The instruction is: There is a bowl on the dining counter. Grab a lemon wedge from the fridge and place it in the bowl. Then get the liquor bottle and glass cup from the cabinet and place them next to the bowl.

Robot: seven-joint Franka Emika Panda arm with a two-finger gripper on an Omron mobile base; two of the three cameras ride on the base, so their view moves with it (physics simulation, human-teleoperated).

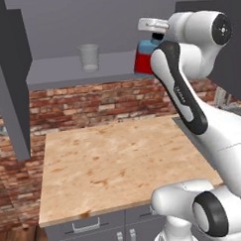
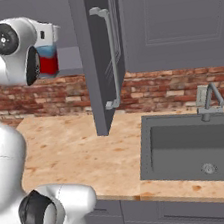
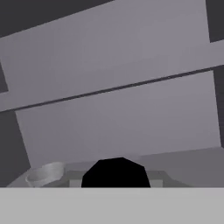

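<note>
At the cabinet shelf's front edge, liquor bottle at the gripper, half hidden by the arm; whether the fingers are closed on it impossible to tell.

No text, label, brand, number or sign can be read anywhere. The only hint of lettering is a small pale mark on the dark cover of the robot's forearm, just right of the liquor bottle in the left base view, and it is too blurred to make out. The bottle itself shows plain red and blue faces with no label to read.
</note>
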